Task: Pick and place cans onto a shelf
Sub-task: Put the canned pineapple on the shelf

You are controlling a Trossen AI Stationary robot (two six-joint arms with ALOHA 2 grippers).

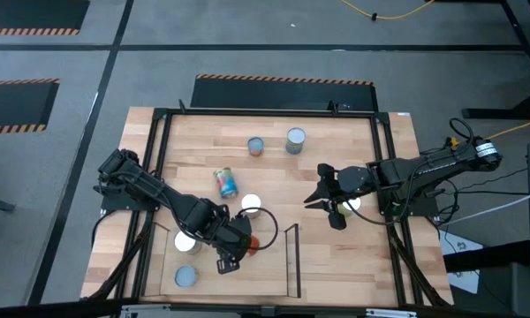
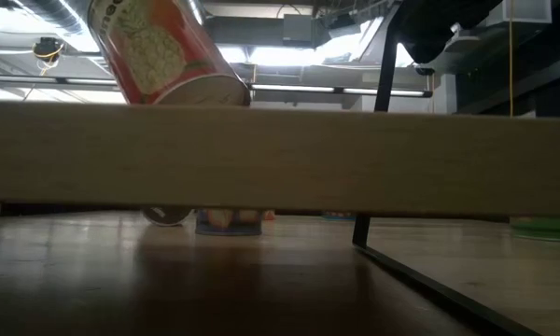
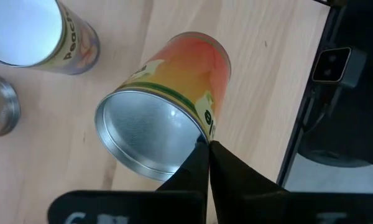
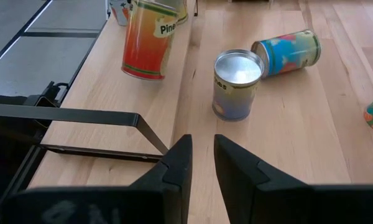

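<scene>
Orange-labelled can (image 3: 168, 118) pinched at its rim wall by the clenched jaws of the left gripper (image 3: 206, 148), hanging tilted over the shelf (image 1: 247, 278) at 7 o'clock of the table (image 1: 336, 265). Turn upright first, lower slowly onto bare board clear of the two standing cans (image 1: 185, 240) at 9 o'clock, release only when seated flat. Right gripper (image 4: 202, 155) waiting at 3 o'clock, jaws slightly parted, empty.

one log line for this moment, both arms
left gripper: shut on orange can, tilted over shelf | right gripper: slightly open, empty, table right side | blue can: on side
</scene>
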